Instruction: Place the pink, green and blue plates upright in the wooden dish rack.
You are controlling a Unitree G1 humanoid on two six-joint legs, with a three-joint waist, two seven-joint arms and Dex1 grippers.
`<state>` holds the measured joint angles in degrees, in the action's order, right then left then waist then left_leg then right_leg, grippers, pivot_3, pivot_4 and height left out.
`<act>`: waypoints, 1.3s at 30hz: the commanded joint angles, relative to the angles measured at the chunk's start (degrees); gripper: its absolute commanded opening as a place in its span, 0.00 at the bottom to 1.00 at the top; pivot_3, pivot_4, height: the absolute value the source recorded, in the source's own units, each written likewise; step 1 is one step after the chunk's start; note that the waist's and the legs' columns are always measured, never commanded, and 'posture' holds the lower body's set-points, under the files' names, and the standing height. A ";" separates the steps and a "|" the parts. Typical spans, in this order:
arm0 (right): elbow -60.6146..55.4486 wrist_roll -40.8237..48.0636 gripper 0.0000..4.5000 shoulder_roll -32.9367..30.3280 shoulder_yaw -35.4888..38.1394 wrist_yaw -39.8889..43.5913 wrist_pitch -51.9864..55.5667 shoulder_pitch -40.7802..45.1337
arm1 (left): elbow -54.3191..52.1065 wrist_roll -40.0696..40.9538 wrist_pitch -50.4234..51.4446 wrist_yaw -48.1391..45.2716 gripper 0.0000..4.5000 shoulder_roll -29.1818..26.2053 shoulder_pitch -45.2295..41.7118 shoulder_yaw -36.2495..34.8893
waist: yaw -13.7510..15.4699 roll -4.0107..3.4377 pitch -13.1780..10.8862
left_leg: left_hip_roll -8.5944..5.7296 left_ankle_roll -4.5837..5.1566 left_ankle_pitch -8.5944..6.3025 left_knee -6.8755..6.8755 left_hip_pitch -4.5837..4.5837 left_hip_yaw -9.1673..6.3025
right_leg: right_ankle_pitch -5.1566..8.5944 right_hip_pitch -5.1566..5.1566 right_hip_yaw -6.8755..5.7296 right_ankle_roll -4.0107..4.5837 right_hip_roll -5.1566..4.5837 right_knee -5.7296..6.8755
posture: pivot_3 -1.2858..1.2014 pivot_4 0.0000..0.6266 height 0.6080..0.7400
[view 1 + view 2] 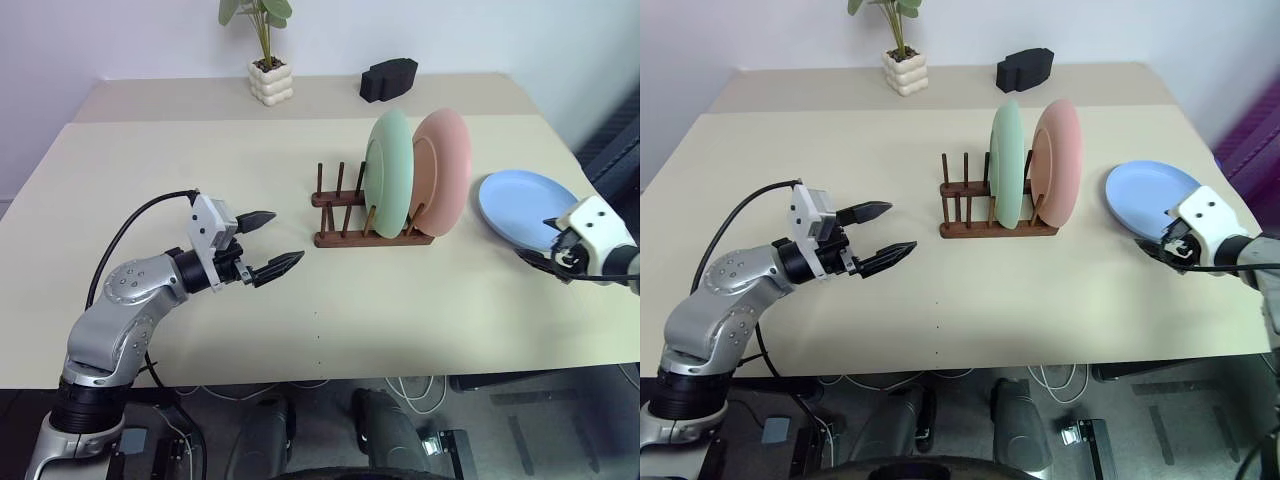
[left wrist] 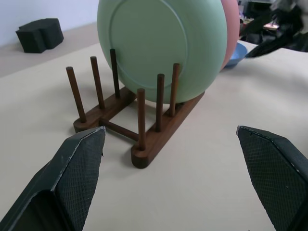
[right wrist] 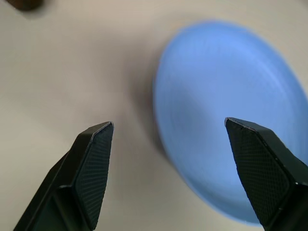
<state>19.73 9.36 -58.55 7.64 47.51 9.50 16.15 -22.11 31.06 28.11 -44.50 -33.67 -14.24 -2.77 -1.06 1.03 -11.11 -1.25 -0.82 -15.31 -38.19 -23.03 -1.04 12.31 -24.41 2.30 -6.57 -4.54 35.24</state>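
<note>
The wooden dish rack [image 1: 345, 215] stands mid-table with the green plate [image 1: 390, 172] and the pink plate [image 1: 445, 170] upright in its right-hand slots, the pink one furthest right. The blue plate [image 1: 525, 208] lies flat on the table to the right of the rack. My right gripper [image 3: 168, 139] hovers open at the blue plate's near edge, its fingers wide apart with nothing between them. My left gripper [image 1: 272, 243] hangs open over the table to the left of the rack, pointing toward it, holding nothing.
A black block [image 1: 388, 78] and a small potted plant [image 1: 268, 60] stand at the back of the table [image 1: 200, 160]. The table's right edge is close behind the blue plate. A black cable runs from my left wrist.
</note>
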 commanded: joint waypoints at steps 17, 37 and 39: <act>19.61 -10.97 0.01 7.30 -6.22 -5.41 -9.56 15.52 | -2.06 -0.83 -1.36 0.98 1.00 0.10 1.17 -0.43 | 0.10 -0.01 0.00 | -0.01 0.00 0.00 -0.02 0.01 0.01 | -0.10 0.01 0.05 -0.16 -0.01 0.00 | 0.52 0.24 0.95; -22.44 6.95 0.01 20.00 -4.00 -12.43 -11.99 34.63 | -0.69 -2.12 -2.00 0.99 1.00 0.40 0.43 -0.27 | 0.02 -0.13 -0.02 | 0.08 0.00 0.00 0.04 -0.01 -0.23 | -0.11 -0.08 0.10 -0.19 0.03 0.09 | 0.52 0.24 0.95; -28.91 14.04 0.01 23.45 -4.72 -11.32 -5.57 34.12 | -0.68 -2.22 -2.17 1.13 1.00 0.42 0.58 -0.48 | 0.14 -0.13 -0.02 | 0.09 0.00 0.00 0.04 -0.02 -0.32 | -0.11 -0.08 0.06 -0.18 0.00 0.13 | 0.52 0.24 0.95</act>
<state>-3.14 17.16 -35.80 2.23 35.26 -0.20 49.59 -21.92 29.11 27.16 -43.48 -33.27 -13.50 -2.35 -0.92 0.90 -11.14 -1.18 -0.82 -15.31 -38.15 -23.05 -1.38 12.19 -24.48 2.35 -6.75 -4.56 35.41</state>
